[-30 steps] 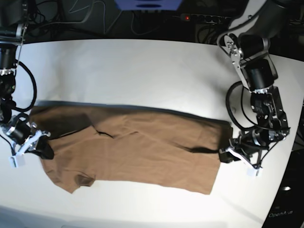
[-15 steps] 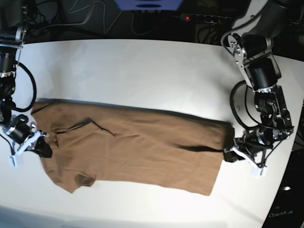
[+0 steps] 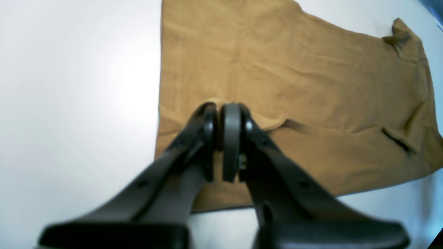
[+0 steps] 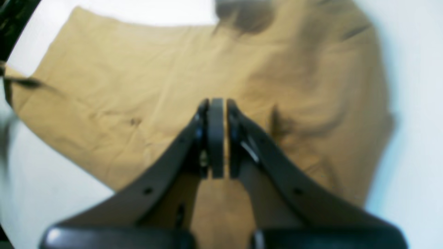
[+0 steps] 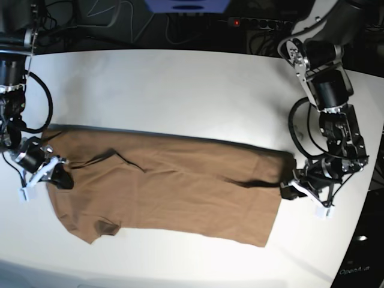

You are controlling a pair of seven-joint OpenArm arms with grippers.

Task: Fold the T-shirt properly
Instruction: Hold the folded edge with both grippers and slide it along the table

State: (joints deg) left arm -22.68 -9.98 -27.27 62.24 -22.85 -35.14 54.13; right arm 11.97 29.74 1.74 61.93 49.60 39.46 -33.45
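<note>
T-shirt [image 5: 174,192] flat on table [image 5: 180,90], end effectors pinching edges

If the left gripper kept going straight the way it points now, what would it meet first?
More T-shirt. The left gripper is shut on the shirt's edge and points along the cloth toward the far sleeve; nothing else shows in that line. Whether it would slide over the cloth or bunch it is unclear.

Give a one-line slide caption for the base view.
Both tools, left and right, pinch opposite ends of the T-shirt.
</note>
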